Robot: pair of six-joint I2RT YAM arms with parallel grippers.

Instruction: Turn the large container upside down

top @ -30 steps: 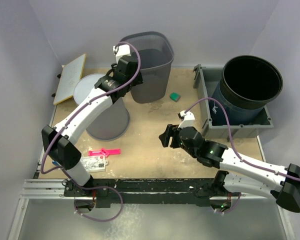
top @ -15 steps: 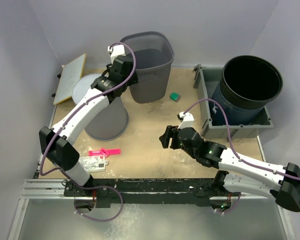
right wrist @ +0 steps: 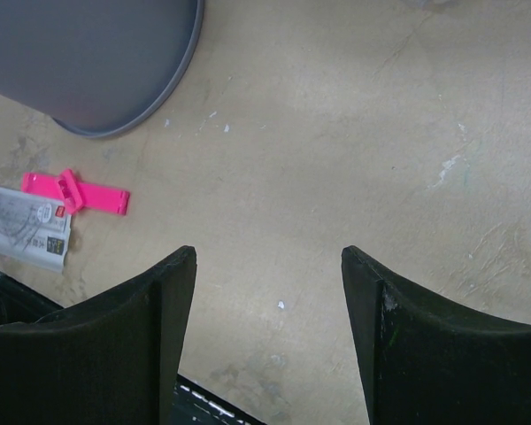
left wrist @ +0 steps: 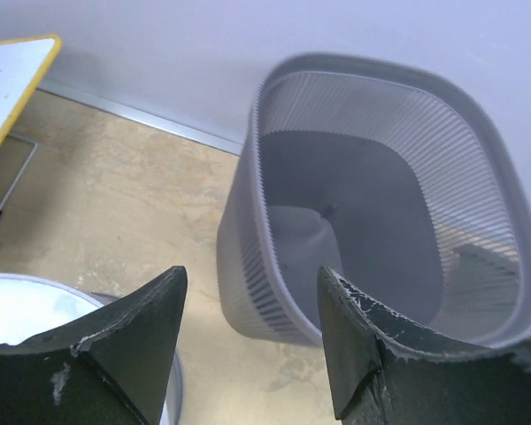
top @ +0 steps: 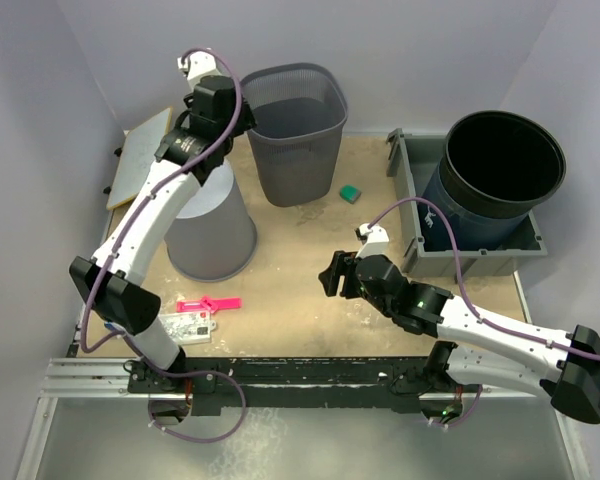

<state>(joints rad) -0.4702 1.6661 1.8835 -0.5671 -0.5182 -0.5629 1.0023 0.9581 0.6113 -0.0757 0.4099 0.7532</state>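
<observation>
The large container, a grey ribbed basket [top: 298,160], stands upright with its mouth up at the back of the table. In the left wrist view the basket [left wrist: 248,292] is empty inside. My left gripper [top: 230,118] hangs open just left of the basket's rim and above it, touching nothing. In its own view the left gripper [left wrist: 250,274] has the basket's near corner showing between its jaws. My right gripper [top: 332,272] is open low over bare table at mid-right. The right gripper [right wrist: 268,257] holds nothing.
A smooth grey bin [top: 215,235] stands upside down under my left arm. A dark bucket [top: 500,160] sits in a grey tote [top: 420,245] at right. A green block [top: 351,191], pink clip [top: 210,303], card [top: 188,325] and yellow-edged board [top: 140,155] lie around.
My left gripper has risen and drawn back to the left, away from the basket's left wall. The basket and the right arm have stayed put.
</observation>
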